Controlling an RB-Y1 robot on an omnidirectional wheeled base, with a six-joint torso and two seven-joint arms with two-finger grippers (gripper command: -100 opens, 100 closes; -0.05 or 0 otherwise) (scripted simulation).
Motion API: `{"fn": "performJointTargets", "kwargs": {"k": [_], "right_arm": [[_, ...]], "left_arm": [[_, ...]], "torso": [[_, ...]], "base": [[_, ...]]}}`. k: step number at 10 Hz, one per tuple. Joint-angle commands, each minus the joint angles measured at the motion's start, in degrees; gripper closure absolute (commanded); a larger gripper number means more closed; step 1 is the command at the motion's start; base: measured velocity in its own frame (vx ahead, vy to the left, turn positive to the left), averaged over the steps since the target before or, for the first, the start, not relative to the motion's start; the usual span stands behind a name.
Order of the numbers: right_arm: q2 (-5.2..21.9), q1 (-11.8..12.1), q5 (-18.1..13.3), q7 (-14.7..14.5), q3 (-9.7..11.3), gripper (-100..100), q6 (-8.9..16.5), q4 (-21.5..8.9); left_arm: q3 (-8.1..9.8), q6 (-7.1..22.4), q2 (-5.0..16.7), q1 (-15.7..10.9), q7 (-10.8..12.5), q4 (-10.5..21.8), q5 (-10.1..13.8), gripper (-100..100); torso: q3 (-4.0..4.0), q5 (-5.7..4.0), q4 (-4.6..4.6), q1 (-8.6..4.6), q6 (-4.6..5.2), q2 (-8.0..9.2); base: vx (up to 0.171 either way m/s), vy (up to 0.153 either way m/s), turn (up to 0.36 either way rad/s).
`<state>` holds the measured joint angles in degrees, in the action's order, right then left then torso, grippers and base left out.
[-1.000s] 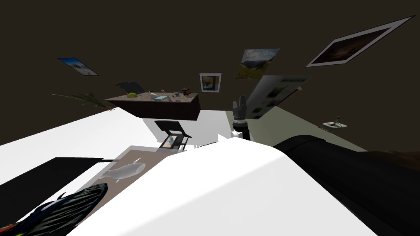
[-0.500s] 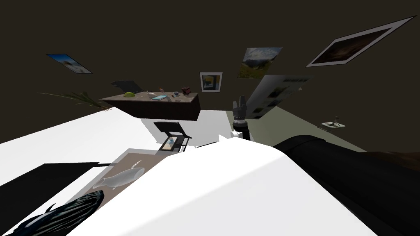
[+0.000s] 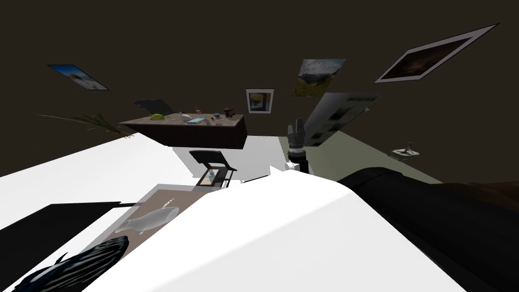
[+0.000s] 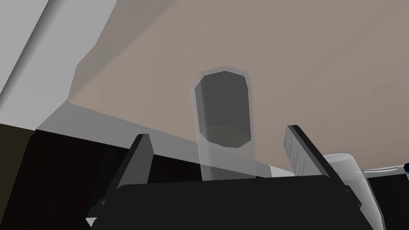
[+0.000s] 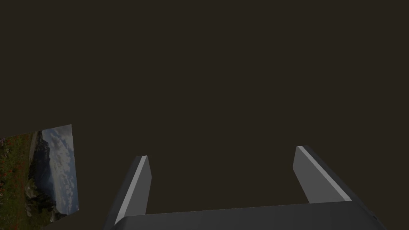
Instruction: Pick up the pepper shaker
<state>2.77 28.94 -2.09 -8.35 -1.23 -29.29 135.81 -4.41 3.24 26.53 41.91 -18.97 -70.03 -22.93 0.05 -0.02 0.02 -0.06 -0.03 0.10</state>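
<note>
Between the wide-spread fingers of the left gripper (image 4: 217,134) sits the pepper shaker (image 4: 223,108), a clear, faceted cylinder with a dark grey fill, touching neither finger, near the edge of the taupe tabletop (image 4: 319,60). It looks light, rigid and smooth-walled, likely slippery; I would close squarely across its mid-body. The right gripper (image 5: 220,153) is wide too, empty.

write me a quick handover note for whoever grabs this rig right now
Left gripper: jaws open, one on either side of the pepper shaker, not touching it.
Right gripper: jaws open, empty, held up in front.
The shaker sits on the brown surface; a second pale cylinder is just outside the left jaws.
Done: approach. Left: close, lift.
</note>
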Motion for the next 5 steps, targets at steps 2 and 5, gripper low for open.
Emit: {"fn": "performJointTargets", "kwargs": {"k": [2,5], "right_arm": [[0.0,0.0,0.0,0.0,0.0,0,0.0,0.0],[0.0,0.0,0.0,0.0,0.0,0,0.0,0.0]], "left_arm": [[0.00,0.0,0.0,0.0,0.0,0.0,0.0,100],[0.00,0.0,0.0,0.0,0.0,0.0,0.0,100]], "torso": [[-0.02,0.00,-0.01,-0.01,0.00,-0.04],[-0.05,0.02,-0.02,0.02,0.01,-0.09]], "base": [[0.000,0.000,0.000],[0.000,0.000,0.000]]}}
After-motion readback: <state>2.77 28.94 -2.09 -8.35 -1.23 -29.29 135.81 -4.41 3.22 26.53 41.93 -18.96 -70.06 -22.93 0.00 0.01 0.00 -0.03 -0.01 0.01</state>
